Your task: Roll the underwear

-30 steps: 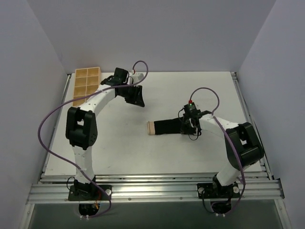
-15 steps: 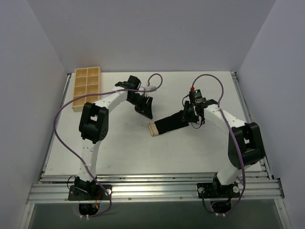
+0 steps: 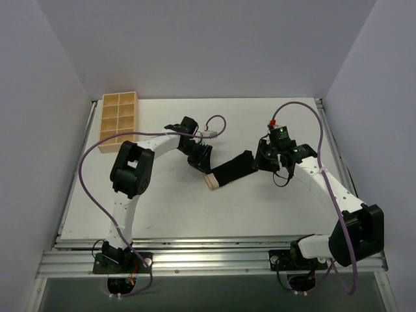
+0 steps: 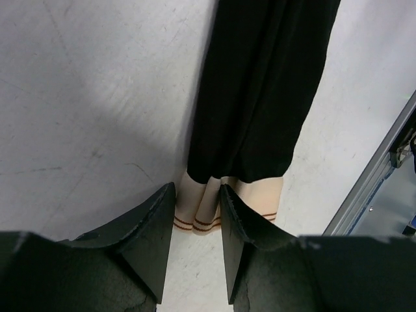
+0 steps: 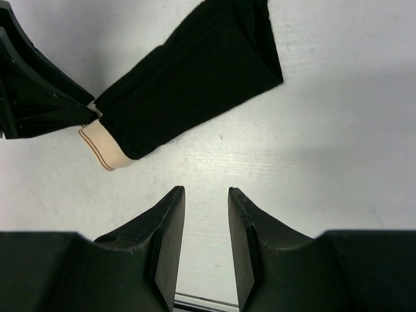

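The underwear [image 3: 231,170] lies flat on the white table, folded into a long black strip that runs diagonally, with its beige waistband [image 3: 210,181] at the lower left end. My left gripper [image 3: 203,165] stands open right at that end; in the left wrist view its tips [image 4: 197,190] flank a fold of the waistband [image 4: 260,195] without pinching it. My right gripper [image 3: 264,161] hovers just off the strip's black upper right end. In the right wrist view it [image 5: 207,192] is open over bare table, the underwear [image 5: 188,78] lying ahead of it.
A tan wooden compartment tray [image 3: 117,120] sits at the table's back left corner. Metal rails [image 3: 328,136] edge the table on the right and along the front. Grey walls close in the sides and back.
The right gripper opened, let go of the strip's black end and rose. The strip turned onto a diagonal. The left arm swung in from the back to the waistband end.
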You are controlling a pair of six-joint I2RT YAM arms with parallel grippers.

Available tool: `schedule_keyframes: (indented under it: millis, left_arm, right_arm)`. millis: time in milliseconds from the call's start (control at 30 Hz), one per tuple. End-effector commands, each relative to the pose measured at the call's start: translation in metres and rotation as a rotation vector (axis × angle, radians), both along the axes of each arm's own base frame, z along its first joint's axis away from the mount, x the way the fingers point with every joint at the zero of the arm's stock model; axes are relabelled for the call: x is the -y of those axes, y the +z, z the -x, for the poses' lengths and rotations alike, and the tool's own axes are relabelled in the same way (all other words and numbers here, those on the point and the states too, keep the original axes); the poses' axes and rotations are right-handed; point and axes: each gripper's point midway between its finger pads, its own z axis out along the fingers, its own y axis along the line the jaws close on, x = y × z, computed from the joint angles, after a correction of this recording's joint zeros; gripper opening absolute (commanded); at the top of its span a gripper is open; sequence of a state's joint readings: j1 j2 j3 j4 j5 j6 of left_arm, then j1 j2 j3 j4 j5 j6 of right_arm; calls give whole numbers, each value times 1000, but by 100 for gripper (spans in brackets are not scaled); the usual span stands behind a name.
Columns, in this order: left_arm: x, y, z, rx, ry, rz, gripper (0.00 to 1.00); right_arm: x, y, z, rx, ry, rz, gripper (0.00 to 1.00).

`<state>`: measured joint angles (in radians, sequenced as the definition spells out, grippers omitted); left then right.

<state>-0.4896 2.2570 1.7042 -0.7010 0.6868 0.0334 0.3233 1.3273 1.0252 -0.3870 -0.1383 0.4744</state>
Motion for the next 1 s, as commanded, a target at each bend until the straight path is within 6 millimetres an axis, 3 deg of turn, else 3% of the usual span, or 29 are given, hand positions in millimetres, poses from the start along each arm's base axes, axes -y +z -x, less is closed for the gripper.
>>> schedule_keyframes:
  millis: [0, 67, 200, 367, 500, 600, 733, 833, 967]
  left_arm:
    - [3, 15, -2, 72, 14, 10, 42]
    - [1, 10, 11, 55, 4, -9, 41]
    - [4, 20, 38, 42, 39, -3, 41]
    - [22, 26, 79, 35, 71, 19, 41]
    - [27, 14, 106, 5, 153, -1, 41]
    - [24, 20, 106, 29, 229, -7, 41]
    - [5, 29, 99, 53, 348, -96, 41]
    - [-7, 31, 101, 21, 366, -157, 42]
    - [-5, 46, 103, 24, 341, -150, 50]
  right_arm:
    - [7, -1, 21, -40, -2, 24, 29]
    - [9, 1, 25, -37, -1, 28, 29]
    - [12, -9, 39, -62, 7, 35, 29]
    - [9, -18, 47, -70, 1, 5, 29]
    - [5, -22, 45, -72, 0, 3, 29]
    - [-1, -23, 41, -67, 2, 0, 29]
    - [-11, -23, 38, -61, 4, -8, 29]
    - [-19, -24, 37, -59, 13, -5, 29]
    - [-24, -24, 37, -57, 24, 6, 29]
